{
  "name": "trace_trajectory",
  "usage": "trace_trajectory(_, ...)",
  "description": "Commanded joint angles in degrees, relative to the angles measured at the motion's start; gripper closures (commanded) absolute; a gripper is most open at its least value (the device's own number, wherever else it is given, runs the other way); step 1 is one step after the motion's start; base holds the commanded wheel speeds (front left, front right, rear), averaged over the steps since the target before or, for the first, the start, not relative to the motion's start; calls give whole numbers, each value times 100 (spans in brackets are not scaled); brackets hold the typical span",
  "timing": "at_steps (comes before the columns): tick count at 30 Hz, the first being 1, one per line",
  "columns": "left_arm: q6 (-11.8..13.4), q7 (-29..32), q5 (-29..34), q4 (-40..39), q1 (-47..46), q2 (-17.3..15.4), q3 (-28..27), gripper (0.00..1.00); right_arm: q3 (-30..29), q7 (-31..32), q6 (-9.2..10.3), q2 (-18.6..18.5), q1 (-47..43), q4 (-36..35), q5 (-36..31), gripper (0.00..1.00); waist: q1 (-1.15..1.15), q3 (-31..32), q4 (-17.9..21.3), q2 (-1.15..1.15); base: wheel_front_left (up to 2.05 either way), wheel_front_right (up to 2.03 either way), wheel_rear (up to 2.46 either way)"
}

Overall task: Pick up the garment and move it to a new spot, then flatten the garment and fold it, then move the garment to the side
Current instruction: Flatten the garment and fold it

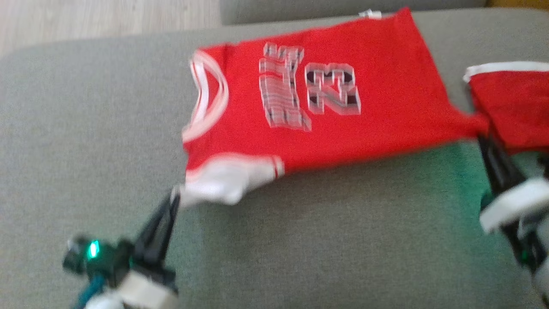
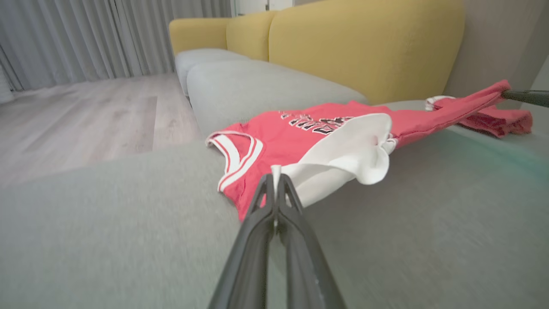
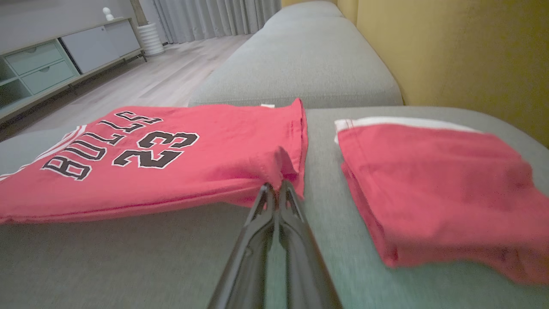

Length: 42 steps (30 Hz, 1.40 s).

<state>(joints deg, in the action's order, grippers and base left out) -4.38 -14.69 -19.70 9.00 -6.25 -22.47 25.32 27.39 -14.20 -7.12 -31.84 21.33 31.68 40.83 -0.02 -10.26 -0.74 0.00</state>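
Left gripper (image 1: 175, 198): fingers pressed together, clamped on a white flap (image 1: 218, 186) at the collar end of the jersey (image 1: 386, 86); in the left wrist view a small tip of white cloth protrudes between the fingertips. Right gripper (image 1: 482, 139): fingers likewise pressed together, pinching the near corner of the red hem, which bunches into a small peak at the tips in the right wrist view. The jersey is drawn out between the two grips, collar end to the robot's left and hem to its right. Its near edge is raised off the cushion (image 1: 85, 128), while its far part lies on the grey surface. It is face up, with "BULLS" and "23" legible in black and white lettering and a red-and-white striped neckline at the left. Just beside the hem, on the right and apart from it, lies a folded red cloth (image 1: 510, 107) with a white band along its far edge, resting flat on the same cushion. A yellow backrest (image 2: 364, 43) stands behind the seat. Pale wood floor (image 2: 85, 111), grey curtains (image 2: 107, 38) and a low cabinet (image 3: 51, 60) lie beyond. The head view is blurred.
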Motion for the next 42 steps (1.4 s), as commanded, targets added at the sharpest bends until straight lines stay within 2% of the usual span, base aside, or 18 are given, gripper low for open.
trace_trajectory(1,116,4,-74,-249,59,-174,-209,100,-57,-78,-36,-156,-249,-226,-20,100,2,236,67,0,0,0,0)
trace_trajectory(8,302,140,-374,-619,1267,-148,-73,100,-634,-76,-36,-57,-1449,-697,-281,100,2,517,115,0,0,0,0)
trace_trajectory(14,400,215,-472,-836,1495,-170,-86,100,-1083,161,-36,175,-1917,-1040,-538,100,2,578,119,0,0,0,0)
trace_trajectory(19,416,253,-431,-700,921,-77,-139,100,-1410,478,-36,427,-1843,-1107,-575,100,2,494,76,0,0,0,0)
trace_trajectory(24,339,279,-242,-330,-14,32,-102,100,-1595,694,-36,509,-1474,-1012,-567,100,2,251,18,0,0,0,0)
trace_trajectory(30,226,291,-69,221,-934,107,-60,100,-1524,799,-36,620,-917,-780,-651,100,2,-33,45,0,0,0,0)
trace_trajectory(33,63,263,-50,573,-1409,153,2,100,-1404,802,-36,696,-567,-603,-700,100,2,-209,69,0,0,0,0)
trace_trajectory(42,-67,17,237,1467,-2381,276,89,100,-1138,419,-36,805,202,52,-720,100,2,-558,112,0,0,0,0)
